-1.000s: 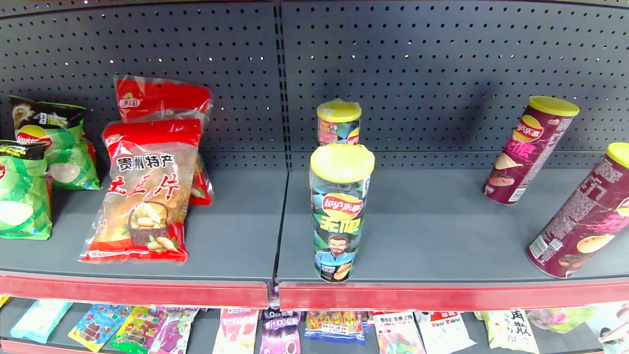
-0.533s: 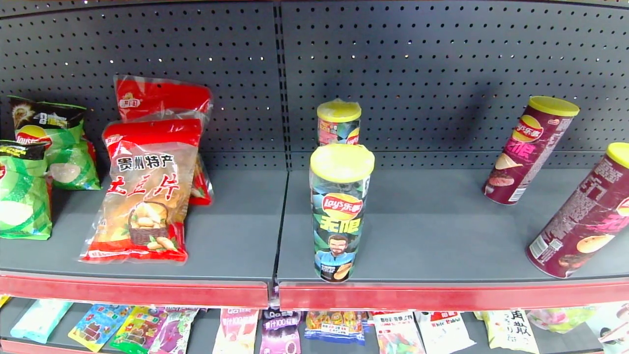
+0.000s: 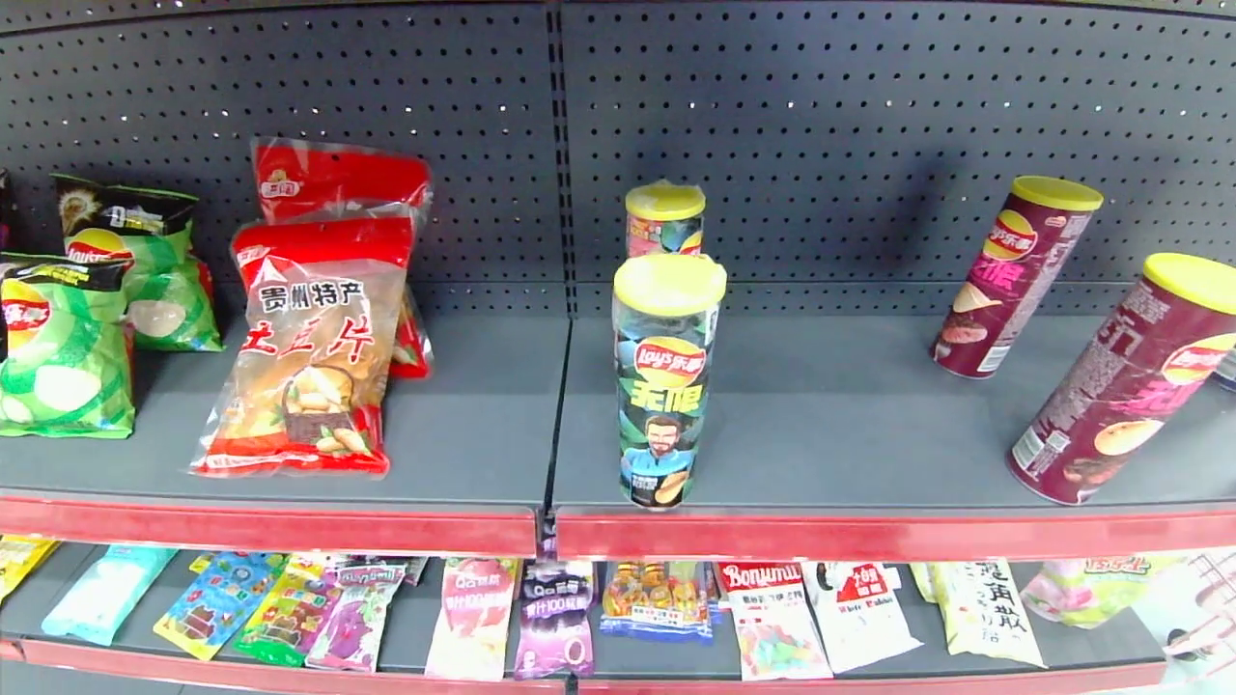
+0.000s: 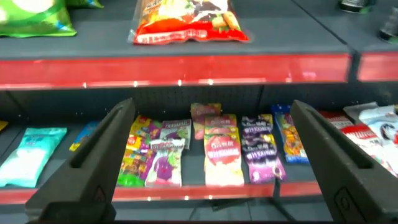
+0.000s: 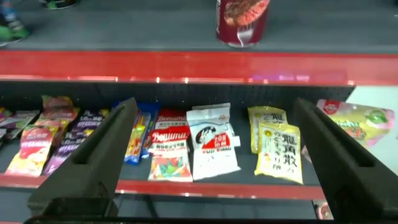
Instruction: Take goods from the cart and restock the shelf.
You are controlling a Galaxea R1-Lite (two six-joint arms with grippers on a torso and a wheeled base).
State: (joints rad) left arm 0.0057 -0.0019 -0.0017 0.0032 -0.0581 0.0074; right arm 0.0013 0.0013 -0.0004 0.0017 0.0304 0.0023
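jaws of the left gripper [image 4: 211, 109] and the right gripper [image 5: 216, 106] both stand spread wide, released, with nothing held. straight ahead of each pair, framed between the fingers, flat candy packets [image 4: 217, 149] lie on the lower shelf [image 5: 205, 188]. above and beyond the jaws runs the red edge strip [image 4: 186, 71] of the shelf [image 3: 821, 415] to be filled. just above the right jaws a purple can [image 5: 241, 22] stands at that edge. up past the left jaws lies a red bag [image 4: 186, 22]. between the two pairs and higher, a green can [image 3: 666, 386] stands upright at the front, long axis vertical, yellow lid up, label facing outward, with a second can [image 3: 664, 220] right behind it. such a can is probably light and stiff yet crushable, with a smooth skin. it is best taken across the mid-body, jaws square to its axis, with a gentle squeeze. bags would likely be soft and slick with brittle contents, better pinched at the top seam.
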